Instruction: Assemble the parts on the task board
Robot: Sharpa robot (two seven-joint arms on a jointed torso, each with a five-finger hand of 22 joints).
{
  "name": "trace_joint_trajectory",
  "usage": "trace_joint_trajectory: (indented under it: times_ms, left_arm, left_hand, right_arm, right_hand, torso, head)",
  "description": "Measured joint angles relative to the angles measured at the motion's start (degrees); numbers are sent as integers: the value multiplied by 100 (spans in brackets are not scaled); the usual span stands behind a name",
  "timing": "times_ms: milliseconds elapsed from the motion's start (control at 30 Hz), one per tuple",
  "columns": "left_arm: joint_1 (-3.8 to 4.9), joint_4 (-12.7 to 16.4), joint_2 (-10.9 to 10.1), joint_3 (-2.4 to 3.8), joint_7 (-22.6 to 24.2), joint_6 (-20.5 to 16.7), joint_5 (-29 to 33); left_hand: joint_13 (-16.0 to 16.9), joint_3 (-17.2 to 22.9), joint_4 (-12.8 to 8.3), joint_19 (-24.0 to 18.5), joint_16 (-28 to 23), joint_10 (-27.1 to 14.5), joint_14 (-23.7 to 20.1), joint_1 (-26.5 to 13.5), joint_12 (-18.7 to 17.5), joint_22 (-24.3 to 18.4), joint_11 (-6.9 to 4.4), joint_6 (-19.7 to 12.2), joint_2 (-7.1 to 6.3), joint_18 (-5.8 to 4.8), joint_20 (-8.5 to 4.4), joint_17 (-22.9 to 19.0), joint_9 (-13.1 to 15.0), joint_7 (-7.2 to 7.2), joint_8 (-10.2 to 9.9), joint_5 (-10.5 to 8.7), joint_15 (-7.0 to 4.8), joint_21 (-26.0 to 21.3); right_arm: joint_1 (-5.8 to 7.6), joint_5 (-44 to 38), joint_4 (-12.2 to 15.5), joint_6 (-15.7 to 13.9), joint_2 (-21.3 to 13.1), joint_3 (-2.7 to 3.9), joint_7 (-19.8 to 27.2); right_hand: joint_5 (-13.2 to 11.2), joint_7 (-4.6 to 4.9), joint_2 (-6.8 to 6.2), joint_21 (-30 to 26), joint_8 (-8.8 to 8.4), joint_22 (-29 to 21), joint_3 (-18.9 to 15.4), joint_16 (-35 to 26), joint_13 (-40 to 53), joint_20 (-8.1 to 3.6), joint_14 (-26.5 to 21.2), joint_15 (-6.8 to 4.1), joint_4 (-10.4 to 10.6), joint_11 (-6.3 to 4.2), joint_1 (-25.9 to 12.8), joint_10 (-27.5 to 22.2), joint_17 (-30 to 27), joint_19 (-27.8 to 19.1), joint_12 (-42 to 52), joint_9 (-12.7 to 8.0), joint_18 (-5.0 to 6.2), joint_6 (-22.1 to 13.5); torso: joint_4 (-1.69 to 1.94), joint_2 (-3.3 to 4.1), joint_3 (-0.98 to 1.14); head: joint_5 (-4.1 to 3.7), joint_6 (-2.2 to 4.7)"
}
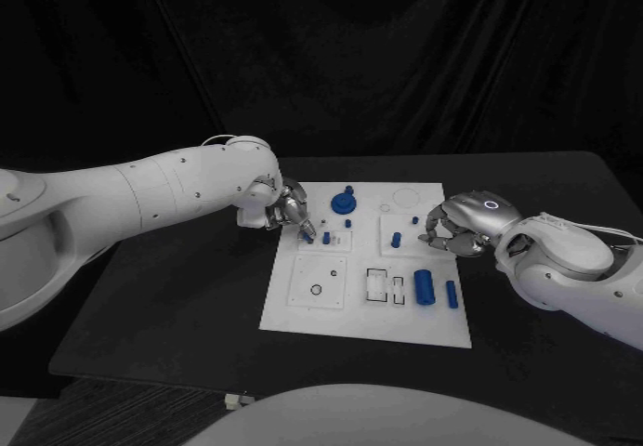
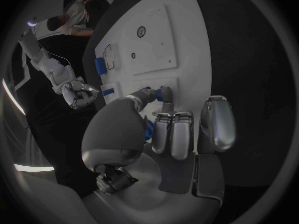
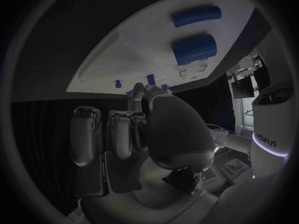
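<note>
My left hand [image 1: 282, 209] is over the far left part of the task board [image 1: 302, 311], fingers curled downward; in the left wrist view its thumb and one fingertip [image 2: 163, 93] meet around a small blue peg [image 2: 149, 92], so I judge this hand to be pinching that peg at the board surface, though the contact itself is partly hidden. My right hand [image 1: 455, 226] is at the far right edge of the board, fingers curled in; the right wrist view shows a fingertip [image 3: 138, 90] close to a row of short blue pegs [image 3: 150, 78], and I cannot tell whether it holds one or merely touches the board. Beyond the left hand, a round blue knob part [image 1: 345, 201] stands at the far side of the board, with further small blue pieces just beside my fingers. Toward the near side, a large blue cylinder [image 1: 424, 286] and a slimmer blue bar [image 1: 452, 294] lie side by side at the right, next to two outlined rectangular slots [image 1: 382, 285]; a ring-shaped recess [image 1: 316, 289] sits in the near left panel. Step in hand, by my judgement: seating or extracting a small peg in the far left panel. The next move calls for keeping the peg upright, aligning it over its hole, and pressing straight down without disturbing neighbouring pieces. The cylinder and bar are not yet placed.
</note>
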Motion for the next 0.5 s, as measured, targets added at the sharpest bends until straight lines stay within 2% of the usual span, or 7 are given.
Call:
trace_joint_trajectory:
  times_ms: [500]
  left_arm:
    - [0,-128,92,-2,-30,131,4]
  left_hand:
    - [0,64,-64,0,0,1,0,0,0,0,1,0,0,0,0,0,-28,0,-1,-62,0,-1]
  right_arm:
    - [-15,0,-3,0,0,0,0]
  right_hand:
    - [0,0,0,-65,-33,0,0,0,0,0,0,0,0,0,0,0,0,0,0,6,0,-1]
  torso:
    - [1,0,0]
  head:
    - [-1,0]
